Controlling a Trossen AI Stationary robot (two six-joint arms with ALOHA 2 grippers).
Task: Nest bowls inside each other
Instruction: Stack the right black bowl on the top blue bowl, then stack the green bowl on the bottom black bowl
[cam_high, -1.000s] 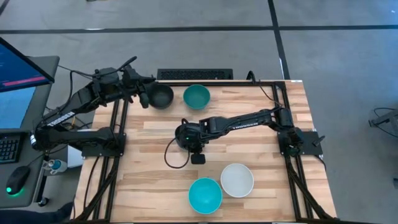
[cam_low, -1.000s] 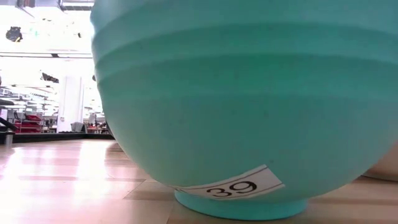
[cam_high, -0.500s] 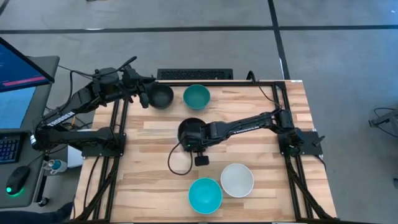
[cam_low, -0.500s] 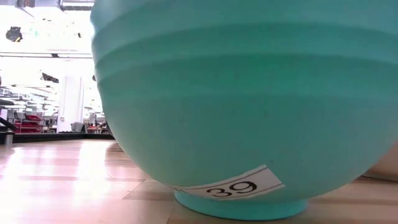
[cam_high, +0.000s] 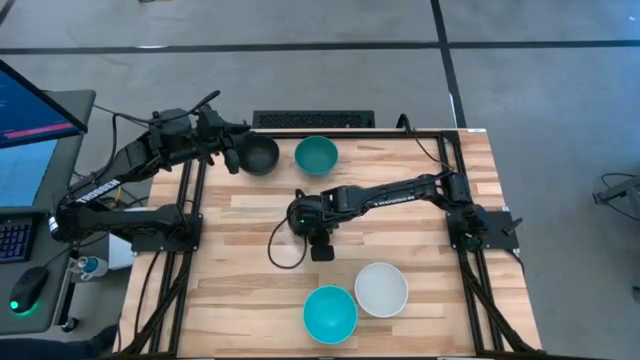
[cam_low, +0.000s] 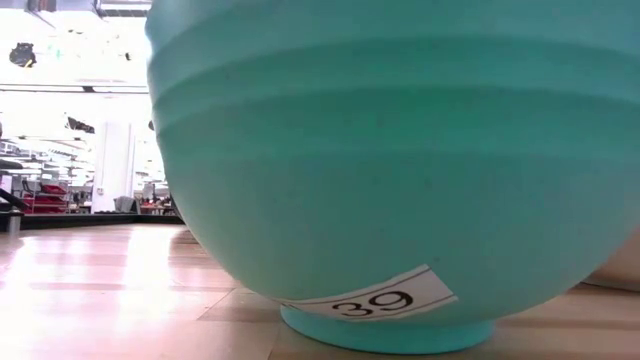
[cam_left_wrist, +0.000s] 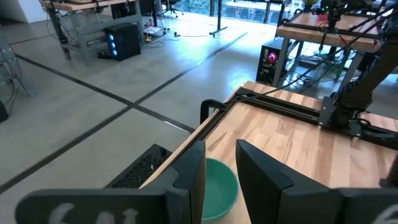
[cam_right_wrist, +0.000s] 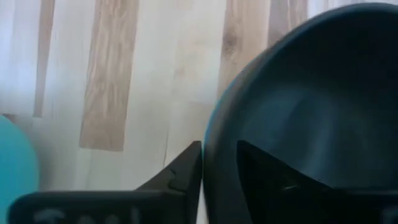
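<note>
In the high view my right gripper (cam_high: 305, 218) is over the table's middle, its fingers apart astride a black bowl's rim. A second black bowl (cam_high: 262, 155) sits at the far left corner. My left gripper (cam_high: 232, 155) is at its left side, open by a narrow gap (cam_left_wrist: 219, 152) with nothing between the tips. That bowl does not show in the left wrist view, so I cannot tell if they touch. A teal-green bowl (cam_high: 316, 155) stands beside it on its base. A cyan bowl (cam_high: 330, 312) and a white bowl (cam_high: 381, 289) stand near the near edge. My right gripper (cam_right_wrist: 219, 152) is opening around the black bowl's rim (cam_right_wrist: 214, 124). One finger (cam_right_wrist: 267, 177) is inside the bowl and the other finger (cam_right_wrist: 183, 171) is outside. The fingers point down at the table. I cannot tell whether the bowl's base touches the wood.
The low view is filled by the cyan bowl (cam_low: 350, 170) with a "39" label, and the white bowl's edge (cam_low: 622, 268) shows beside it. A black frame rail (cam_left_wrist: 280, 102) runs along the table's far edge. The table's left half shows bare wood (cam_high: 240, 290).
My right arm with the black bowl swung slightly toward the near edge and came back. More of the bowl's round mouth showed half a second ago than now. The left arm and the other bowls kept still.
</note>
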